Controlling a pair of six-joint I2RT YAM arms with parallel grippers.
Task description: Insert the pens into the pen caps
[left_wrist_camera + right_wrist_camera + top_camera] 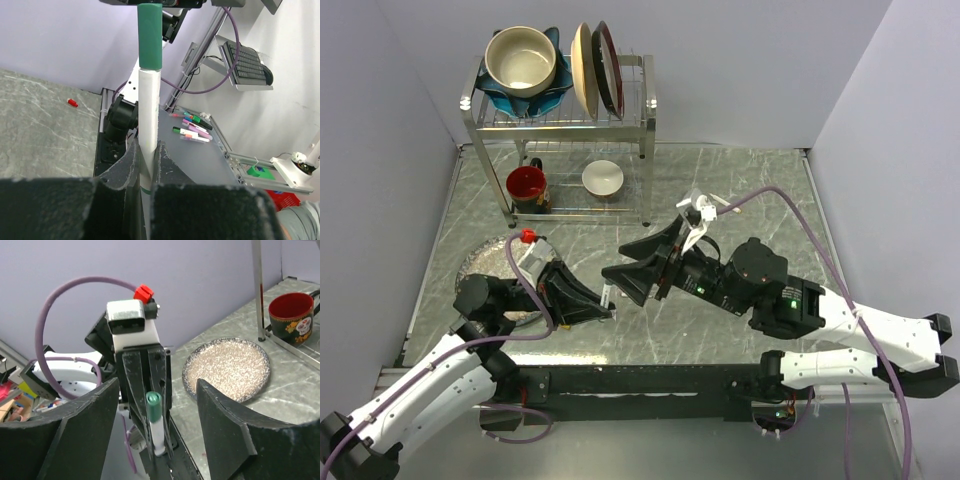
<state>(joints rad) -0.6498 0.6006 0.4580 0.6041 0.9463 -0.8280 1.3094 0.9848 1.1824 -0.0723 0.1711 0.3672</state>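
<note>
A white-barrelled pen (148, 110) is seen clamped between the closed jaws of the left gripper (147, 155), held low on its barrel and standing straight out past the fingertips. A green cap (150, 35) is seated on the pen's free end, flush against the barrel.

The pen is held above the front middle of the grey marbled table (740, 200), where the two arms meet. The left arm is stretched in from the near left corner, bent at the elbow, with its wrist turned toward the right arm. The right arm is folded back on itself from the near right corner, its forearm directed leftward.

The right gripper (612, 262) is pointed tip to tip at the left one, and its jaws are spread wide. From the right wrist camera its two dark fingers (82, 430) are seen flanking the capped pen on either side, well clear of it, with nothing gripped between them.

A red cap (73, 102) is left lying on the table, apart from both grippers. A speckled plate (225, 365) is set on the table beyond the left gripper, and a red mug (292, 315) is placed farther back, beneath a metal dish rack (560, 120) loaded with bowls and plates.
</note>
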